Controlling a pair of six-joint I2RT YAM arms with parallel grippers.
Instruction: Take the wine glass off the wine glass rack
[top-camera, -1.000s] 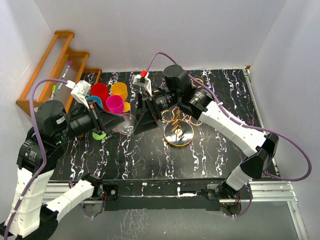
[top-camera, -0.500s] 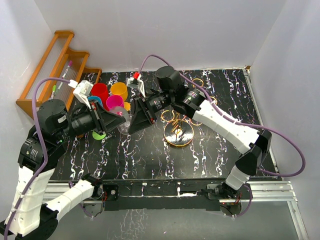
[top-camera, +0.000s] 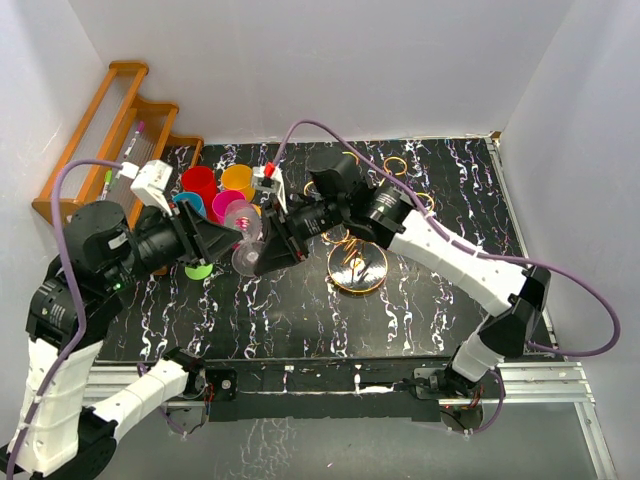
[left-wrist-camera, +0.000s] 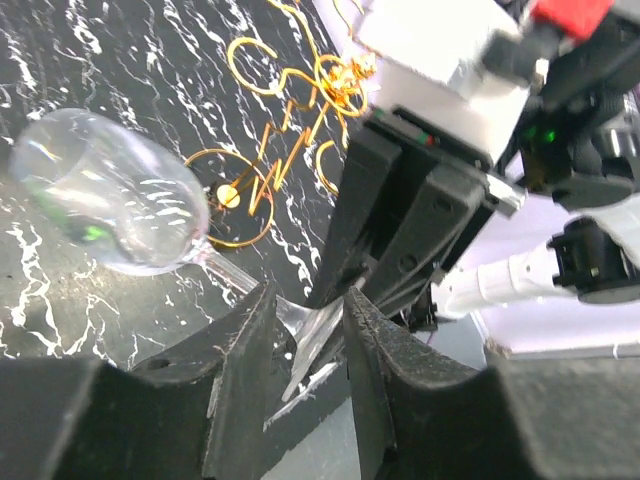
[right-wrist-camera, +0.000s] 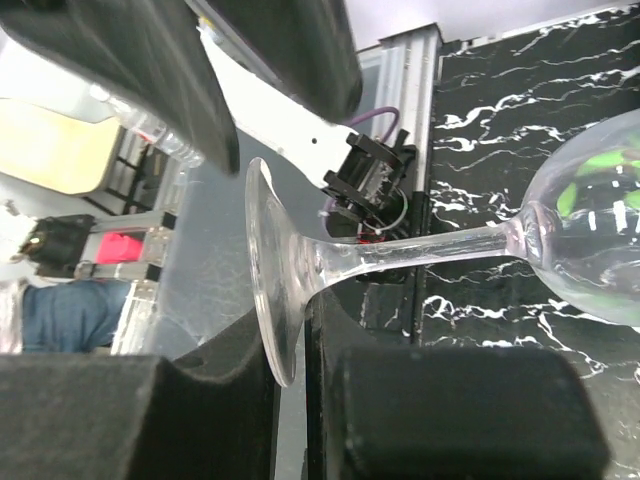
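The clear wine glass (top-camera: 243, 222) hangs in the air between my two grippers, left of the gold wire wine glass rack (top-camera: 357, 262) and clear of it. In the right wrist view the glass (right-wrist-camera: 400, 250) lies sideways, and my right gripper (right-wrist-camera: 290, 330) is shut on the rim of its foot. In the left wrist view the bowl (left-wrist-camera: 110, 190) points to the upper left. The foot sits between the parted fingers of my left gripper (left-wrist-camera: 308, 300), which is open around it. From above, the left gripper (top-camera: 238, 236) and the right gripper (top-camera: 263, 250) meet tip to tip.
A cluster of coloured cups (top-camera: 215, 190) stands just behind the left gripper. A green disc (top-camera: 198, 270) lies under the left arm. The orange wooden shelf (top-camera: 110, 130) leans at the back left. Loose gold rings (top-camera: 397, 162) lie at the back.
The right arm reached left to the glass and shut on its foot. The left gripper, shut on the glass before, has now parted its jaws.
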